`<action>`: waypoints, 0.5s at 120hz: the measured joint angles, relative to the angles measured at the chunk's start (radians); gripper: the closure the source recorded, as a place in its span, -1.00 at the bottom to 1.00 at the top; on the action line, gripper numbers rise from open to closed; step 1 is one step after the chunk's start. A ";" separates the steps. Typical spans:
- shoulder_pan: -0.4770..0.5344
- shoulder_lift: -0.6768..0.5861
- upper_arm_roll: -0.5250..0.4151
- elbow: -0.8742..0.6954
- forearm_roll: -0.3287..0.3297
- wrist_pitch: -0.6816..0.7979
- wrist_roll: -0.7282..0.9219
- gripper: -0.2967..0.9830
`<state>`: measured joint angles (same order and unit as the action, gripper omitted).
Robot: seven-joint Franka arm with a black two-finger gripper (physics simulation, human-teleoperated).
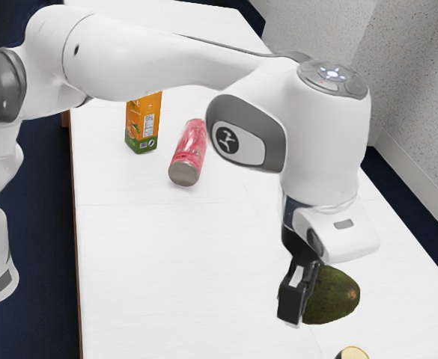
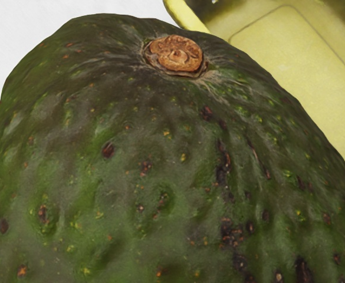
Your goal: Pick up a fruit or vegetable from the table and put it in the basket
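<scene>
Over at the white desk, the avocado is right at the black gripper; I can't tell how far apart the fingers stand or whether they have hold of it. From the hand's camera, its brown stem end shows, with part of a yellow basket beyond. Near the arm, an orange-and-green carton stands beside a pink bottle.
</scene>
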<state>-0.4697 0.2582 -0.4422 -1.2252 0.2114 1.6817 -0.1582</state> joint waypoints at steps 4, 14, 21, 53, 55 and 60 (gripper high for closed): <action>-0.007 0.037 0.002 0.038 0.015 0.001 0.000 -0.16; -0.020 0.115 0.005 0.124 0.039 0.001 0.000 -0.16; -0.049 0.155 0.005 0.179 0.056 0.000 0.001 -0.17; -0.179 0.233 0.002 0.283 0.122 -0.002 0.001 -0.15; -0.184 0.237 0.002 0.288 0.124 -0.002 0.001 -0.15; -0.196 0.248 0.002 0.300 0.128 -0.002 0.001 -0.16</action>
<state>-0.6661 0.5058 -0.4402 -0.9256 0.3395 1.6798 -0.1568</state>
